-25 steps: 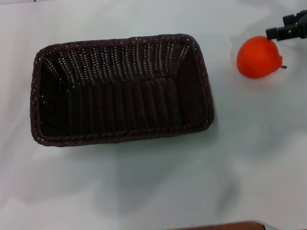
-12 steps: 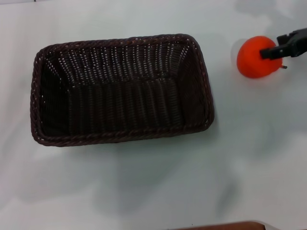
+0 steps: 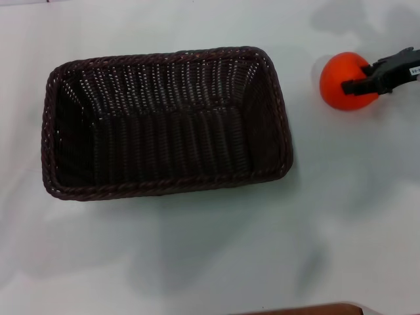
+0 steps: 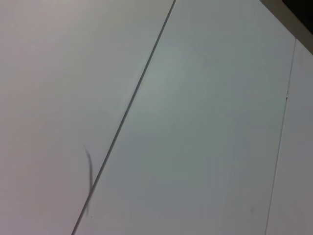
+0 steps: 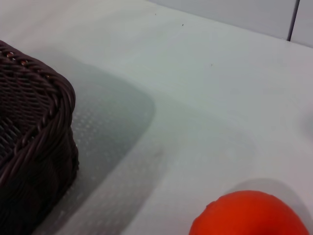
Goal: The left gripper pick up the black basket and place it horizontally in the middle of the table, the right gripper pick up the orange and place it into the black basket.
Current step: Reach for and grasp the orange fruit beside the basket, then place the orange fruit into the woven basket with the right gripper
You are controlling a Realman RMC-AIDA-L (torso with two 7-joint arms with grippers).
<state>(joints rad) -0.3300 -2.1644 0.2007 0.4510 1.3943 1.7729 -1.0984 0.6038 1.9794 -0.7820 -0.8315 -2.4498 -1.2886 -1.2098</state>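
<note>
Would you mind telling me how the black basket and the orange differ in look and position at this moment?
The black basket is large, rectangular and woven; the orange is small, round and smooth. The basket lies near the table's middle; the orange sits apart, on the robot's right. Nothing touches the basket, while the right gripper is over the orange. Both rest on the white table.
</note>
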